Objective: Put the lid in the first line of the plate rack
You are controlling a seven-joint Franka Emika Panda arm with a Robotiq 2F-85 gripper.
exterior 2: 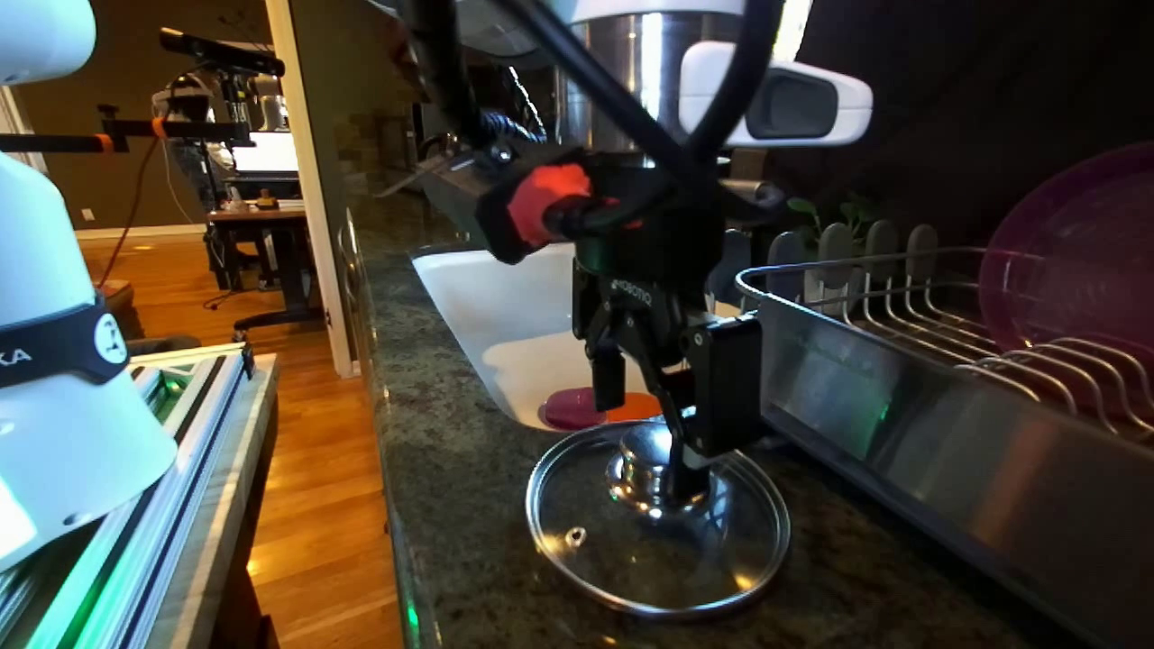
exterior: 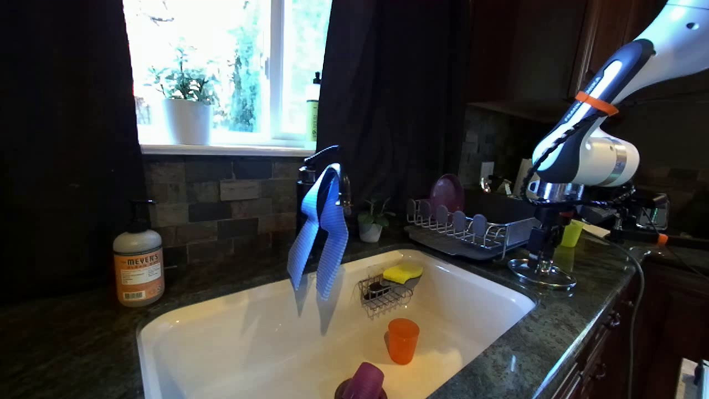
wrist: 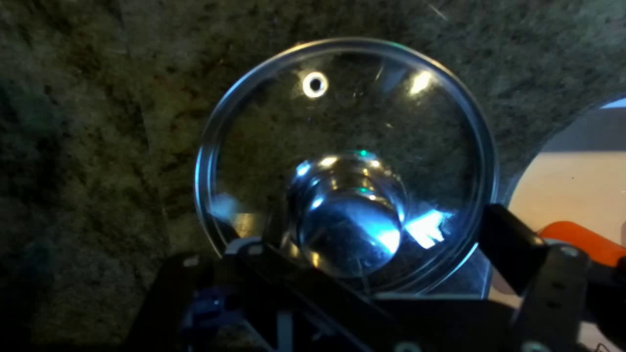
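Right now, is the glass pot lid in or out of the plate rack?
Out: in both exterior views, the glass pot lid lies on the speckled counter, beside the plate rack.

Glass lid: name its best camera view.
Wrist view: the lid is largest, from above, knob and vent hole visible, though the end effector overlaps the lid. In an exterior view the lid shows obliquely, knob partly blocked; in an exterior view the lid looks tiny.

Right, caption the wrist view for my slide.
Open hand at the knob of a lid on the counter, sink at frame right.
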